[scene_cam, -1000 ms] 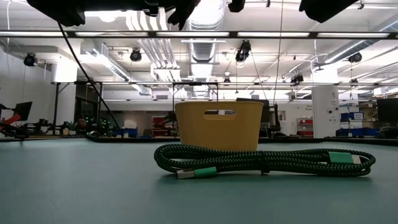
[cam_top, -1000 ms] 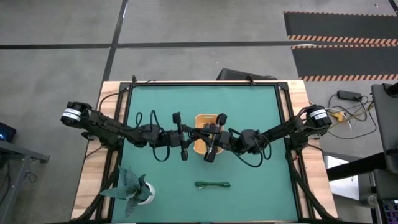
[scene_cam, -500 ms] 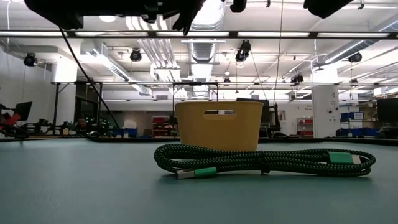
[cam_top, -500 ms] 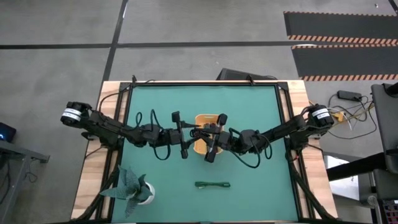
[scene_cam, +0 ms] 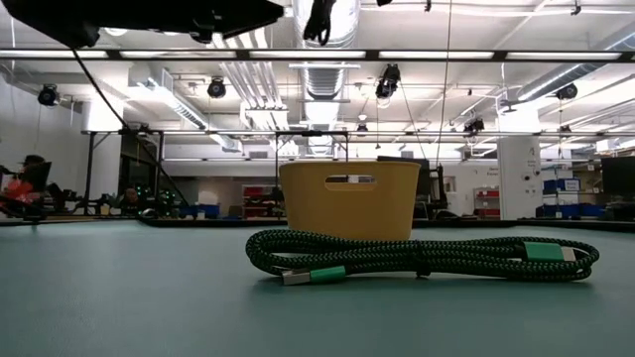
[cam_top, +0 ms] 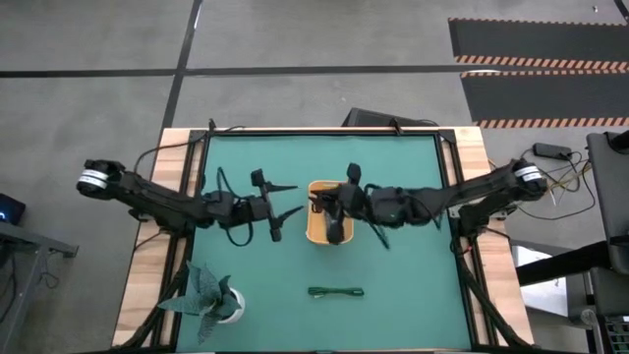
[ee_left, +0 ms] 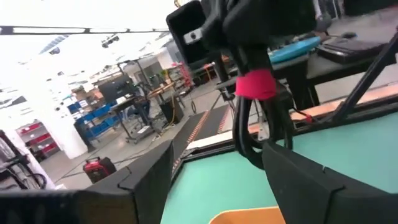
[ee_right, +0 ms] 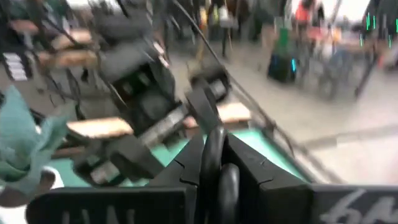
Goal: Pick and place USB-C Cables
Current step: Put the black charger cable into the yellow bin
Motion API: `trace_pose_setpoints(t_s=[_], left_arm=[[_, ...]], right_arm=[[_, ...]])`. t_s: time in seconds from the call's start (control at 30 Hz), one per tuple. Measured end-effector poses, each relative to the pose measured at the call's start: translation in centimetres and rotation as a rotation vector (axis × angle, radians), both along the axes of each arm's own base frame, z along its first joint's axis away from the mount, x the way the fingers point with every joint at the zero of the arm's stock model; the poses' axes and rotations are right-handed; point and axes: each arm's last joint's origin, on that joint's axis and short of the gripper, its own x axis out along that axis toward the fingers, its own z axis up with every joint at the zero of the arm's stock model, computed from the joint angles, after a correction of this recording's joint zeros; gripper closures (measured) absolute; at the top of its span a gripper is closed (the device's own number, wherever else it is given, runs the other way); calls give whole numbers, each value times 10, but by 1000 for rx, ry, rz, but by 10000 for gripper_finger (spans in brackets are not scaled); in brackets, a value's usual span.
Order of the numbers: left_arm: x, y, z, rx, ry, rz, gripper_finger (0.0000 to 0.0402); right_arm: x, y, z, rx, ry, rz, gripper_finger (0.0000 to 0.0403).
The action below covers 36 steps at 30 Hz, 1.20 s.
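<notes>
A dark green USB-C cable [cam_top: 335,291] lies bundled on the green mat near the front edge, and fills the foreground of the low view [scene_cam: 417,256]. Behind it stands the orange tray [cam_top: 314,229] [scene_cam: 347,203]. My right gripper [cam_top: 332,228] [ee_right: 214,171] hangs over the tray, shut on a dark cable [ee_right: 212,149]. My left gripper [cam_top: 297,199] [ee_left: 217,186] is just left of the tray with its fingers spread and nothing between them. The tray's inside is hidden under the right gripper. My right gripper pinches a dark cable between its two fingers; a bend of the cable [ee_right: 214,140] stands up out of the gap. The cable is held above the tray. The gripper hides which part of the cable it has and how the rest hangs.
A teal folded-paper plant in a white pot [cam_top: 208,298] stands at the near left corner. Black wires loop off both arms over the mat's middle. Bare mat lies around the green cable and along the far edge.
My left gripper has opened and drawn back from the tray toward the table's left edge. My right gripper has stayed shut and shifted a little toward the far edge over the tray. The green cable has not moved.
</notes>
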Motion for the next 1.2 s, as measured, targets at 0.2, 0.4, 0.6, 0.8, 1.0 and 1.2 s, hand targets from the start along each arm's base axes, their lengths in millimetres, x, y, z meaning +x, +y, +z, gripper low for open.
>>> trace_pose_setpoints(t_s=[0.2,0.4,0.6,0.8,1.0,1.2], left_arm=[[-26,7,11,25,-63,75,171],[-43,10,26,21,-135,101,171],[-50,11,32,16,-173,102,171],[-50,12,32,19,-171,102,171],[-52,11,30,20,-167,100,171],[-53,12,30,39,-167,105,171]], right_arm=[[10,-16,27,184,220,-114,369],[25,-39,35,390,405,-234,362],[40,-65,32,647,526,-237,365],[52,-93,15,895,674,-334,369],[59,-113,-15,1018,814,-491,361],[71,-127,-46,1160,882,-576,368]])
